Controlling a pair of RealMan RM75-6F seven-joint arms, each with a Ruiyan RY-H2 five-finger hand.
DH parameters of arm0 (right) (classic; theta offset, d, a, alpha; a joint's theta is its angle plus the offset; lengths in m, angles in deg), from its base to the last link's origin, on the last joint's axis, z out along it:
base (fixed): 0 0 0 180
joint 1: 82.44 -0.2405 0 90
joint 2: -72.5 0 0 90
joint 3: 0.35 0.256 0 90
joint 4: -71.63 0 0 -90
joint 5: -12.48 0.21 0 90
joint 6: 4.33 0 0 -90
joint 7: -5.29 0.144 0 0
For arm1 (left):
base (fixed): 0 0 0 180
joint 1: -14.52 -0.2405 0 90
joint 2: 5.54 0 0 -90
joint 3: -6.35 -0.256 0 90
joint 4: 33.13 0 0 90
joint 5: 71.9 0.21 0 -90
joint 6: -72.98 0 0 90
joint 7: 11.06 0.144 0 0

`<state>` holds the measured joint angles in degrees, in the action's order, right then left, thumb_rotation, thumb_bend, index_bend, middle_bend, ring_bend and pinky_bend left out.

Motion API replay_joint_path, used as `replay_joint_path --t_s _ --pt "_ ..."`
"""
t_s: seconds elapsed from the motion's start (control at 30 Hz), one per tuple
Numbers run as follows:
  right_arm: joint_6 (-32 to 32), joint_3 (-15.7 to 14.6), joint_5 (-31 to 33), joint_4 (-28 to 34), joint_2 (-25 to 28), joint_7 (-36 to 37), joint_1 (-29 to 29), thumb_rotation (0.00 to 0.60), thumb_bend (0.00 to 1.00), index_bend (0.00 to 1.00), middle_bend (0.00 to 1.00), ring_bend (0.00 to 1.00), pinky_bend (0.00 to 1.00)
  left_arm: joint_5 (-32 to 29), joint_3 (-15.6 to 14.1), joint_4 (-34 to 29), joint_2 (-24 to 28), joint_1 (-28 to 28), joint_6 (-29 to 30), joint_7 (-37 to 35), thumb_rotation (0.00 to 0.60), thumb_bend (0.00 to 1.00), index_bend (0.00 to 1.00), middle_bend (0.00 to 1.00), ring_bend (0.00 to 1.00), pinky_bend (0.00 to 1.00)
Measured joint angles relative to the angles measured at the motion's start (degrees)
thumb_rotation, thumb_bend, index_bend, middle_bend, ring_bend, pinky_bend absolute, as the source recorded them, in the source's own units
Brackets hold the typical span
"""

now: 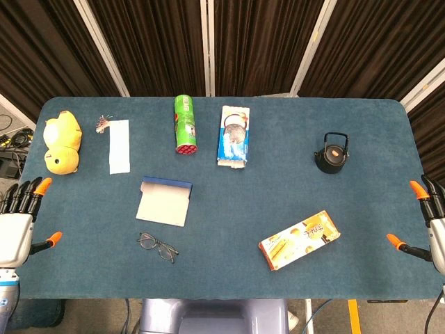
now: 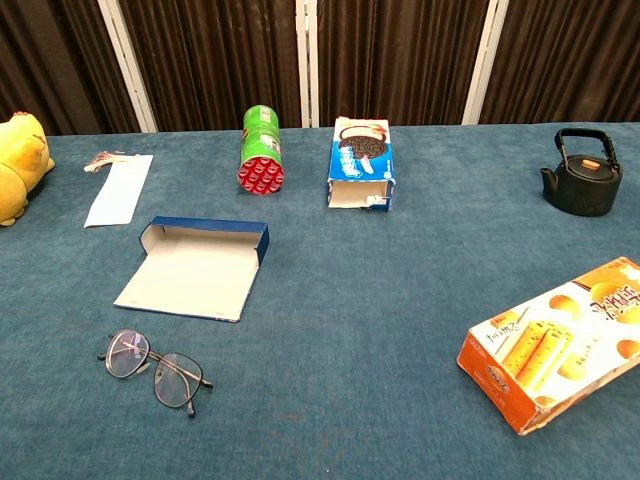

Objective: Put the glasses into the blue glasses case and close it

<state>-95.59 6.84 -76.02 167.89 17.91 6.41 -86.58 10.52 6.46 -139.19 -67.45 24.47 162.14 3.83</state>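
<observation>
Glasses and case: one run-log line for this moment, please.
glasses: on table, near side of case | blue glasses case: open, empty | left hand: open, idle | right hand: open, idle

Wide table (image 1: 292, 181) covered edge to edge in blue-teal felt, corners rounded at the far side. Behind it hangs a dark brown curtain (image 1: 257, 42) in deep vertical folds, split by pale upright posts (image 1: 207, 45) that fan outward in both the head view and the chest view. Light is even and flat, with soft short shadows on the felt. At the far left, past the table edge, there's a tangle of cables (image 1: 10, 139) on the floor. At the near edge sits a grey-blue base (image 1: 208, 316).
</observation>
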Motion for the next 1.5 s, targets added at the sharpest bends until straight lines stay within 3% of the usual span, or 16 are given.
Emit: replay_joint_path --t_s 0.3,0.4,0.53,0.63,0.8,0.97,1.23,1.5 --pt "-1.02 -0.11 -0.16 0.63 0.43 0.62 0.72 0.6 0.0 0.0 0.0 0.0 0.0 0.84 -0.51 0.36 -0.93 2.87 -8.21 -0.34 0.6 0.01 0.04 0.0 0.0 0.0" --pt "-0.97 -0.15 -0.21 0.75 0.47 0.83 0.73 0.6 0.0 0.0 0.0 0.0 0.0 1.36 -0.56 1.24 -2.72 5.35 -13.06 -0.57 0.6 0.11 0.13 0.0 0.0 0.0" --pt "-0.26 0.0 0.29 0.64 0.41 1.0 0.41 0.6 0.0 0.0 0.0 0.0 0.0 1.24 -0.41 2.73 -6.51 9.31 -20.59 -0.2 0.6 0.23 0.34 0.0 0.0 0.0" --pt "0.52 0.1 0.75 0.39 0.31 1.18 0.1 0.6 0.0 0.0 0.0 0.0 0.0 0.27 -0.16 4.05 -10.61 12.24 -25.58 2.15 0.6 0.3 0.41 0.0 0.0 0.0" --pt "1.56 0.3 1.51 -0.01 0.23 1.77 -0.4 0.6 0.0 0.0 0.0 0.0 0.0 -3.81 0.57 6.69 -18.21 15.73 -30.11 10.32 0.6 0.36 0.44 0.0 0.0 0.0" --pt "1.87 0.27 1.77 -0.18 0.22 1.96 -0.46 0.6 0.0 0.0 0.0 0.0 0.0 -7.93 1.24 9.03 -22.45 17.73 -31.54 15.53 0.6 0.38 0.44 0.0 0.0 0.0" --pt "1.98 0.25 1.87 -0.17 0.21 1.91 -0.5 0.6 0.0 0.0 0.0 0.0 0.0 -9.71 0.49 11.56 -25.09 18.69 -32.61 16.14 0.6 0.38 0.48 0.0 0.0 0.0" --pt "2.24 0.23 1.98 -0.2 0.23 2.09 -0.6 0.6 0.0 0.0 0.0 0.0 0.0 -10.05 -0.03 13.68 -26.74 19.27 -32.87 15.21 0.6 0.39 0.46 0.0 0.0 0.0"
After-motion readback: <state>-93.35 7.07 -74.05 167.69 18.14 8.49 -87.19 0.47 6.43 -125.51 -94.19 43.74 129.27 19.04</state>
